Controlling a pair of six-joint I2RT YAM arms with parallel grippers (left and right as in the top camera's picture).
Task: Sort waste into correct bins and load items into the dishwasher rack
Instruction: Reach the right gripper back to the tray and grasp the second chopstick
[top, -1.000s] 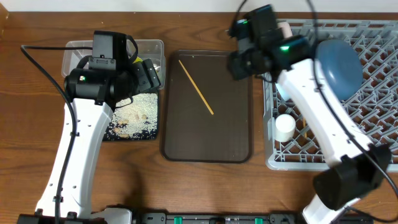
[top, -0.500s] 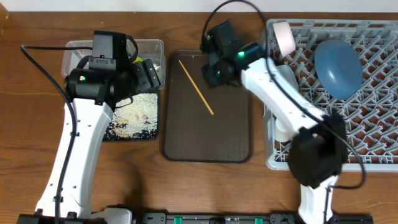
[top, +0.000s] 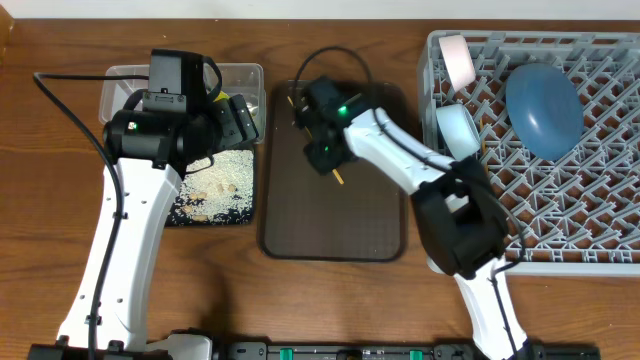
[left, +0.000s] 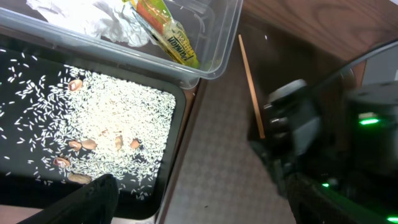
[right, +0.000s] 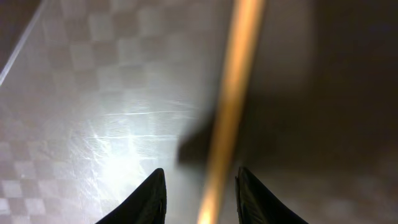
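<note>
One wooden chopstick (top: 340, 177) lies slantwise on the brown serving tray (top: 335, 225). My right gripper (top: 325, 150) is low over it, and its open fingertips (right: 149, 199) straddle the chopstick (right: 233, 87) without touching it. My left gripper (left: 205, 205) hangs open and empty over the seam between the black tray (top: 215, 212) and the brown tray. Rice scraps (left: 106, 118) cover the black tray. The clear tub (left: 211, 65) holds crumpled tissue (left: 93, 15) and a yellow-green wrapper (left: 165, 34). In the grey rack (top: 600, 200) stand a dark blue bowl (top: 543, 108), a light blue bowl (top: 458, 130) and a cream bowl (top: 457, 58).
The right arm (top: 440, 190) stretches from the table's front across the rack's left edge to the brown tray. The left arm (top: 130, 230) runs up the left side over bare wood. The tub and black tray sit close against the brown tray's left rim.
My right arm has swung left from the rack to the brown tray and dropped over the chopstick, its jaws narrowing a little. The left arm has not moved.
</note>
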